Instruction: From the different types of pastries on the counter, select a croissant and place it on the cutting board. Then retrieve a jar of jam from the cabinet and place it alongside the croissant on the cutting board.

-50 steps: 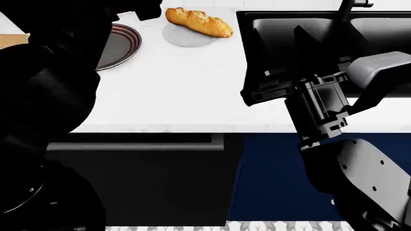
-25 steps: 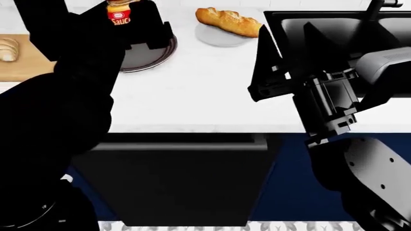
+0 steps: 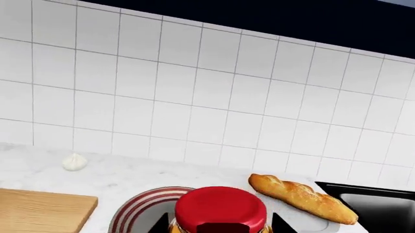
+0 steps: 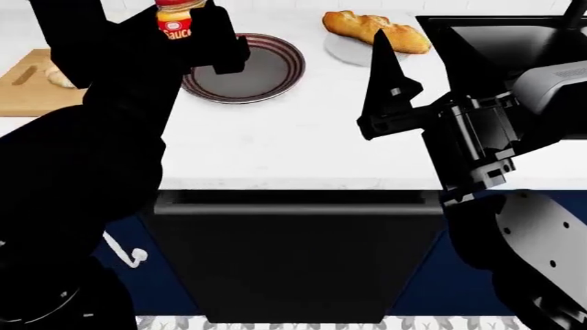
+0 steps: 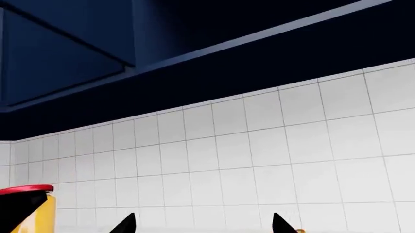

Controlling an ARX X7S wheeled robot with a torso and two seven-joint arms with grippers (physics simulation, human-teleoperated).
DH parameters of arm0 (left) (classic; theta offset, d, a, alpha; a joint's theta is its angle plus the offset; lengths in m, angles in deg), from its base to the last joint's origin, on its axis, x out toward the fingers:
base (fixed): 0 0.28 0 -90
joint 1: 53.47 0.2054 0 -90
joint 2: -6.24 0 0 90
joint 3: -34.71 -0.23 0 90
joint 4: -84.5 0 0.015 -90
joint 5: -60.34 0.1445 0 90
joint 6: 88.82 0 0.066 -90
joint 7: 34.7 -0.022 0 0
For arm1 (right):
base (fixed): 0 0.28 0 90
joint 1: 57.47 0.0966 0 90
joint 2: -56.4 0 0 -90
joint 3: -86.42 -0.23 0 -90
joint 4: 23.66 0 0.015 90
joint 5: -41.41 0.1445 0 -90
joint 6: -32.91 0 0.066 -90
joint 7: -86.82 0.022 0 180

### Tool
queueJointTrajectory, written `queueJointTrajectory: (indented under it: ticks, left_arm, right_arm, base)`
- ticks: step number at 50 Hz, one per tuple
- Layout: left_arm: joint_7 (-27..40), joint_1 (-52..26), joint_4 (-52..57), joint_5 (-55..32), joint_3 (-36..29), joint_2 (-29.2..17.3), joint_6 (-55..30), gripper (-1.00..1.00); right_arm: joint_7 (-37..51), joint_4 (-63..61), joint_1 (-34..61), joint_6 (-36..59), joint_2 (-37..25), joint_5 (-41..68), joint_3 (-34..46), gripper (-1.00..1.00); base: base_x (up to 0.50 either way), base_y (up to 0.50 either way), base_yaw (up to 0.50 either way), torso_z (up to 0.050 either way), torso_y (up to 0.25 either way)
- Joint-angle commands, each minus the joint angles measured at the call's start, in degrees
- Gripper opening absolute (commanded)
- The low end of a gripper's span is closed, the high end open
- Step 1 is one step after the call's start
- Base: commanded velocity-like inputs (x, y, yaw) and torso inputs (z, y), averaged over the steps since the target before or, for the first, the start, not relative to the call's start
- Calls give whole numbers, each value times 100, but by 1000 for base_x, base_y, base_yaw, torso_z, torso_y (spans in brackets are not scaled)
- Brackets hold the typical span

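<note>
head view: red-lidded jam jar [image 4: 173, 18], yellowish contents.

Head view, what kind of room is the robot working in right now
Most likely a home kitchen: a white marble-look counter with a black sink set into it, a white tiled backsplash behind, and food things out, a baguette and a wooden cutting board.

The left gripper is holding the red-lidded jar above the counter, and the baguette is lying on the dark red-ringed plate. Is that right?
Not quite. The left gripper does hold the jar above the counter, but the baguette lies on a small pale dish beside the sink, not on the red-ringed plate, which holds nothing. The head view shows this.
</note>
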Motion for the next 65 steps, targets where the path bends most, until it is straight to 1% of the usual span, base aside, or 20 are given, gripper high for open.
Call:
queueJointTrajectory:
  ticks: [1,16,22,25,29,46,65]
  left_arm:
    - [43,-58,-55,-43,-50,-32,88,-100]
    - [144,-48,-43,-121,-43,-95,85,-100]
    - [160,-240,-291,-88,-129,-204,-55,-100]
    - [105,-348,-446,-10,-243,-296,-78,-100]
    - [60,-358,-544,76,-347,-352,-24,-100]
    - [167,-438,-516,-9,-363,-338,-50,-100]
    - [295,-529,-460,-141,-358,-360,-124,-100]
  right_arm:
    - [18,-20,5,32,-18,-19,-30,100]
    - [76,-189,65,154,-111,-25,-58,100]
    - [480,-587,458,1007,-386,236,41,100]
    - [553,-693,553,1217,-491,379,55,100]
    - [545,-672,581,1350,-482,408,98,100]
    - [563,-788,624,1423,-555,399,61,100]
    - [601,-966,679,1478,-655,398,-4,100]
  base:
    - [0,336,0,0,0]
    - [0,338,0,0,1]
    - [0,134,0,0,0]
    - [0,0,0,0,0]
    - [151,0,0,0,0]
    - [241,43,0,0,1]
    - [119,311,0,0,1]
